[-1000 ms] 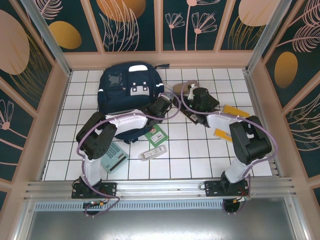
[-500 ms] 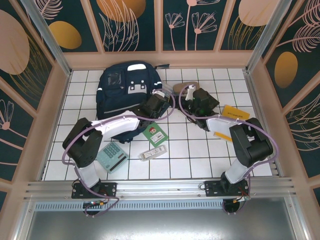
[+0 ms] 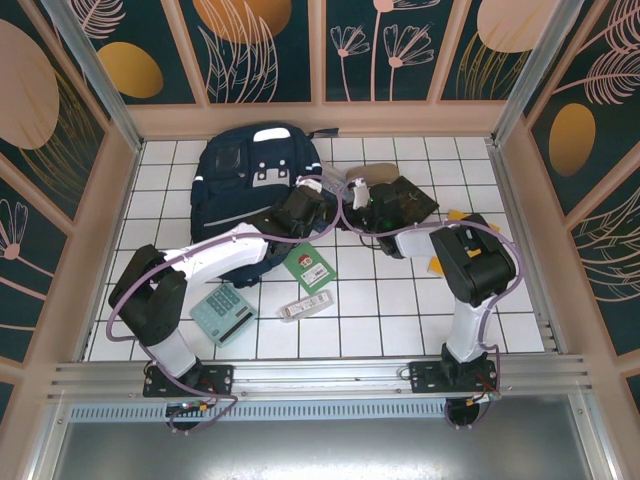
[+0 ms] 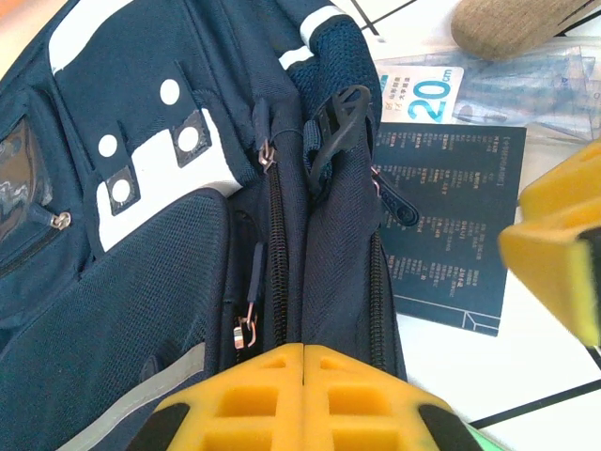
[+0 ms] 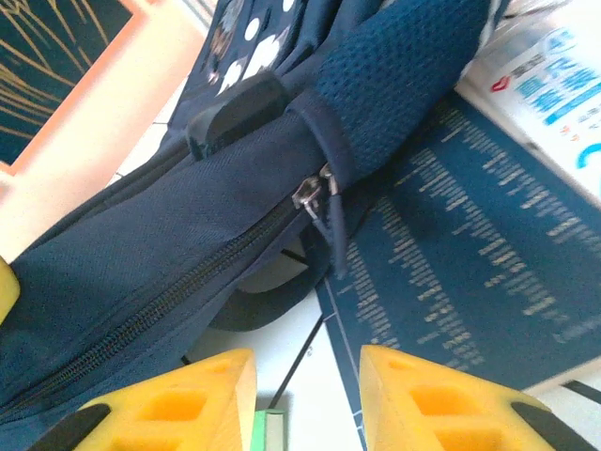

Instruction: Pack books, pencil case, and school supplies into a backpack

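Left gripper [image 4: 302,362] – jaws pressed fully together over backpack [image 4: 131,272] side, between zipper tracks; pinched fabric cannot be confirmed. Right gripper [image 5: 308,366] – jaws apart, nothing between them, facing zipper pull [image 5: 312,194]. Backpack lies flat at far left of table [image 3: 400,300], edge over dark blue book [image 5: 451,282]. Judgement: soft, limp fabric shell; likely to fold and drag, not lift rigid. Pull is small, may slip. Grip at pull tab; brace fabric beside track.

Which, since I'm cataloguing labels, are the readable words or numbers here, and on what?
"20": large blue digits on the clear packet.
Small print beside it: too small to read.
Pale rows of print on the dark blue book: too small to read.
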`<state>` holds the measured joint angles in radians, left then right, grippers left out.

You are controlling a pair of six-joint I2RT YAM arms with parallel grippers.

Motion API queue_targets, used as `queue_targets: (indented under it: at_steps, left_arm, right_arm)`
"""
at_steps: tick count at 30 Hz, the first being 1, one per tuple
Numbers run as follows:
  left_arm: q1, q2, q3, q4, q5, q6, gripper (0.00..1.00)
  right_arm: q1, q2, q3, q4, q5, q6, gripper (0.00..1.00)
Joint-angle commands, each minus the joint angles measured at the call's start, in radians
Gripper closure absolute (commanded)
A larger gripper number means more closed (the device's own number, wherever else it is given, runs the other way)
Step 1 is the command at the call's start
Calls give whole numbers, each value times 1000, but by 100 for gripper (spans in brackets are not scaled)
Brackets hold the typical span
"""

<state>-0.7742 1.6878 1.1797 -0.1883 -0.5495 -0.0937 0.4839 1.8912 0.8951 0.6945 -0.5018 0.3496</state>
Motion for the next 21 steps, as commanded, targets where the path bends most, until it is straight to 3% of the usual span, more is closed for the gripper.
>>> queue_targets:
  at_steps: [1,12,21]
  left_arm:
    - [2,-46,18,22,-14,-3,100]
    - [2,-51,28,7,-5,-4,100]
    - [1,-59,38,-3,-2,-4,100]
  right_arm:
    - [34,49,77,71,-49,9,65]
    - [33,175,222,10,-33,26,70]
    - [27,198,219,-20,8,-3,73]
